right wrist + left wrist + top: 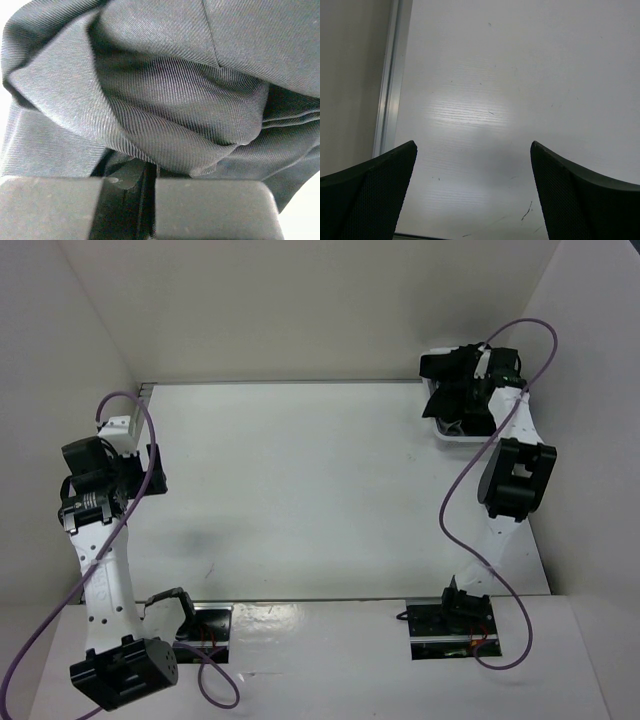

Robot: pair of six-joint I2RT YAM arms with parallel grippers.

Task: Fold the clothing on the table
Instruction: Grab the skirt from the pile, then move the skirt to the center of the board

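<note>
The clothing [443, 400], a dark bundle of thin ribbed fabric, is bunched in the white basket [452, 437] at the table's back right corner. In the right wrist view the clothing [175, 95] fills the frame in crumpled folds. My right gripper [150, 172] has its fingers pressed together with a fold of the fabric caught at their tips. In the top view the right gripper [462, 380] is down over the basket. My left gripper [472, 145] stands wide open above the bare table [520, 75], with nothing between its fingers. It hovers near the table's left edge [150, 475].
A metal rail [390, 100] runs along the table's edge beside the left gripper, and another [280, 383] along the back edge. White walls close in on the left, back and right. Purple cables loop from both arms. The arm bases sit at the near edge.
</note>
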